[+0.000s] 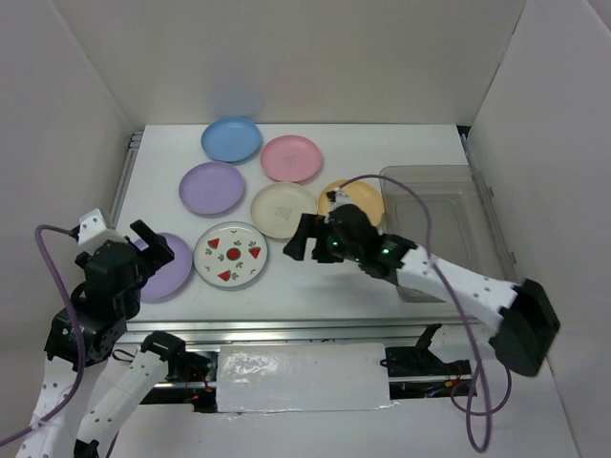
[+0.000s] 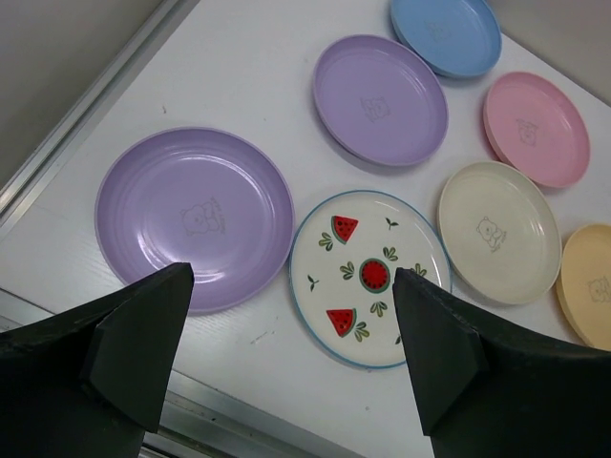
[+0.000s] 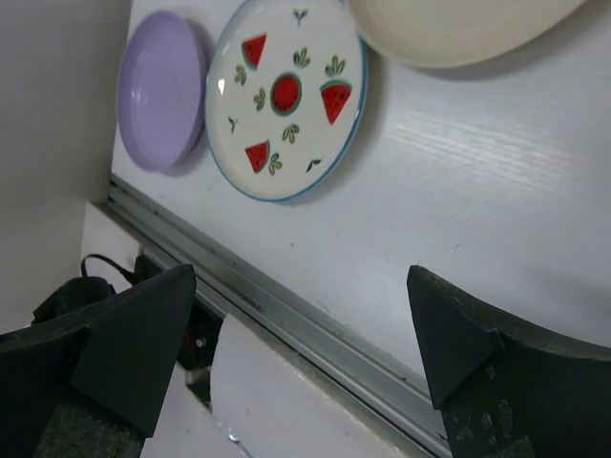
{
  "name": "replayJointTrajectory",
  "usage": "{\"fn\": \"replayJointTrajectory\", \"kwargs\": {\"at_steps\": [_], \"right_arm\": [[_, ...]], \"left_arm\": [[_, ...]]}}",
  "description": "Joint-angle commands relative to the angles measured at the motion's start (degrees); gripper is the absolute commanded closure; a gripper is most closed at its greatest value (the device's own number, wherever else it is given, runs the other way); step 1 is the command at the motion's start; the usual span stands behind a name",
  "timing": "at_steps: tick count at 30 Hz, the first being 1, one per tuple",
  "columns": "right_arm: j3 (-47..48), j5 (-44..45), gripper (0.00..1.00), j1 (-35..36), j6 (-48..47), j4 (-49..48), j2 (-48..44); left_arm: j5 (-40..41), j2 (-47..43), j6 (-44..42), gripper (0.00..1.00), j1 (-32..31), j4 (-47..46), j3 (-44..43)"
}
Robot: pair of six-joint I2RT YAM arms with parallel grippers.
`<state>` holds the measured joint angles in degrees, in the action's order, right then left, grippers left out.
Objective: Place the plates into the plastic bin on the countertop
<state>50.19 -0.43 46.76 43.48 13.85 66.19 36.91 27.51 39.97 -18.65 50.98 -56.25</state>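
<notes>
- The large flat white countertop [image 1: 401, 143] is walled in white on three sides, and a metal rail [image 3: 286, 320] runs along its near edge.
- The clear greyish rectangular plastic bin [image 1: 427, 173] sits at the right side of the countertop, with its long side running front to back.
- The right gripper [image 3: 301, 275] reaches in from the right. Its claw is spread wide and holds nothing. It hangs over bare countertop just right of the fruit-print plate and in front of the cream one, and its wrist hides part of the orange plate.
- The left gripper [image 2: 291, 277] is also spread wide and empty. It is poised above the near left corner, over the nearer purple plate.
- All seven small round plastic plates lie flat on the countertop to the left of the bin, none inside it.
- The blue plate [image 1: 231, 139] and the pink plate [image 1: 291, 158] are farthest back.
- One purple plate [image 1: 212, 188], the cream plate [image 1: 284, 209] and the orange plate [image 1: 368, 196] form the middle row. The orange plate is just beside the bin.
- The white plate with red watermelon prints and a blue rim [image 1: 230, 254] and the second purple plate [image 1: 172, 275] are nearest the rail and almost touch each other.
</notes>
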Motion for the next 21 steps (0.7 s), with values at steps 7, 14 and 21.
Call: {"fn": "replayJointTrajectory", "kwargs": {"at_steps": [7, 14, 21], "right_arm": [[8.25, -2.47, 0.03, 6.68, 12.22, -21.31, 30.29], [8.25, -1.07, 0.12, 6.68, 16.72, -25.54, 38.91], [9.65, 0.24, 0.35, 5.71, 21.54, -25.1, 44.54]], "left_arm": [[-5.17, 3.7, -4.37, 0.01, 5.12, -4.66, 0.61], [-6.23, 2.46, -4.81, 0.01, 5.56, -5.63, 1.05], [-6.93, 3.52, -5.07, 0.01, 5.56, -5.54, 0.97]]}}
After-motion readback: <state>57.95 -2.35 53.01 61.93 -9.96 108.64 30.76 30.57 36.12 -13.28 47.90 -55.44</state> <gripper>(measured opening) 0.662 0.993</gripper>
